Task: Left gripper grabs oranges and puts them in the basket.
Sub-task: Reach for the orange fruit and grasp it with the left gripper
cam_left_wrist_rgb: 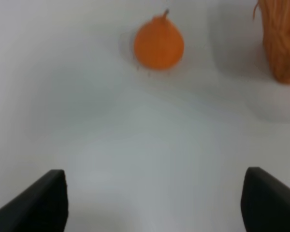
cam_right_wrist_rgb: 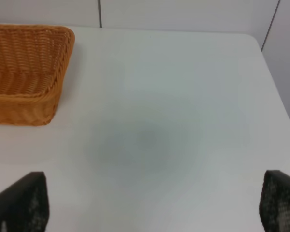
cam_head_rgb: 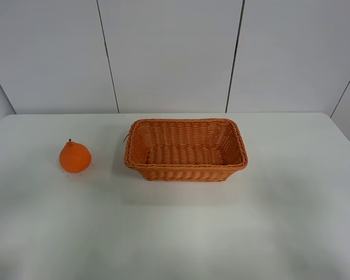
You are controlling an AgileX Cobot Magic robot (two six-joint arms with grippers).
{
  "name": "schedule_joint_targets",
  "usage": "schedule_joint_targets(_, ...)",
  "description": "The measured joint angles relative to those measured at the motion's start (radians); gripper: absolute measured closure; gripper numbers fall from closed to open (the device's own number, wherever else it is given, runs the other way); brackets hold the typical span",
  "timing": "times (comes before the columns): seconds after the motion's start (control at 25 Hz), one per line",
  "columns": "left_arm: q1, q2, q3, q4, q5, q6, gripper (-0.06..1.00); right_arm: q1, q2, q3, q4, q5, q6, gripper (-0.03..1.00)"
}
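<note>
Sitting on the table: orange point(cam_head_rgb: 75, 157) outside the basket point(cam_head_rgb: 185, 122), both claws spread

Exterior high view. White table point(cam_head_rgb: 175, 233), pale wall panels point(cam_head_rgb: 169, 52) behind. Orange upright on the tabletop, knobby top and dark stem pointing up. It lies left of the basket and apart from it, with a strip of bare table between the two. A few small dark specks sit on the table right at its base. Basket stands near the table's middle, toward the back edge, long side facing the camera, braided rim level, woven floor showing. Neither arm shows in this view.

Left wrist view. Left gripper point(cam_left_wrist_rgb: 157, 203) open: jaws wide apart, gripping nothing, white table showing between them. Orange lies ahead of the claw, well apart from it, roughly in line with the gap between the jaws; slightly blurred. One corner of the basket shows at the frame edge, beside the orange, not touching it.

Right wrist view. Right gripper point(cam_right_wrist_rgb: 152, 203) likewise open, jaws spread wide, holding nothing, bare table between them. One end of the basket lies ahead and off to one side, well apart. Table's far edge meets the wall panels beyond. Neither claw touches the tabletop.
</note>
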Motion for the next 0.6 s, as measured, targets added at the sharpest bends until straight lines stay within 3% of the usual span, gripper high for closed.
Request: schedule_joint_targets(0.6, 0.0, 1.175, -0.562, -0.006, -0.033, 0.026, 0.11, 0.0, 0.0, 0.0, 0.0, 0.0, 0.0, 0.27)
